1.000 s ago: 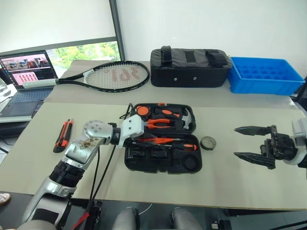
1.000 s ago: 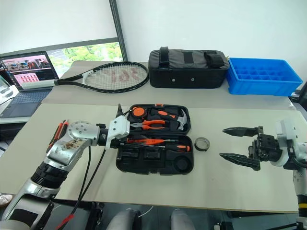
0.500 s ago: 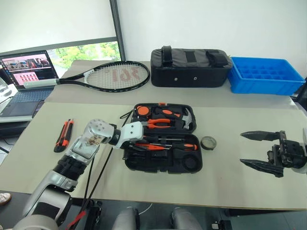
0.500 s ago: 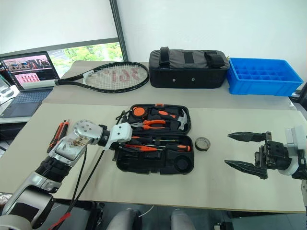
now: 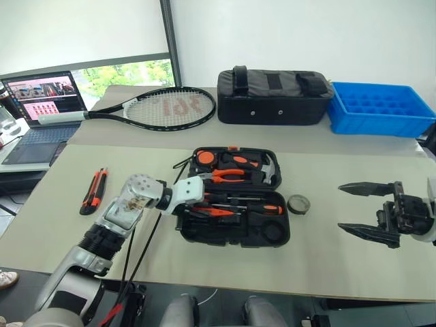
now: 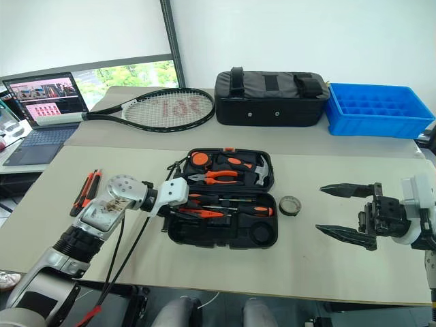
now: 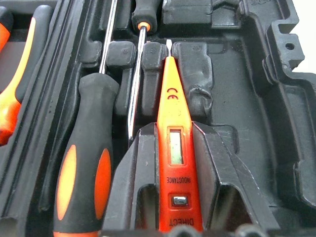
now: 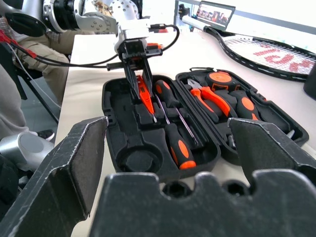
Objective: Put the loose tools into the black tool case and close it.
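The black tool case (image 5: 235, 204) lies open, two screwdrivers (image 5: 262, 208) seated inside; the tape roll (image 5: 297, 203) and utility knife (image 5: 92, 190) lie outside.

I have the black tool case (image 5: 235, 197) lying open at the table's middle, pliers and screwdrivers seated in its slots. My left gripper (image 5: 204, 202) reaches into the near half from the left. An orange-black utility knife (image 5: 92, 191) lies well left of the case; a small tape roll (image 5: 298, 204) sits just right of it. My right gripper (image 5: 361, 208) hovers spread wide, well right of the case.
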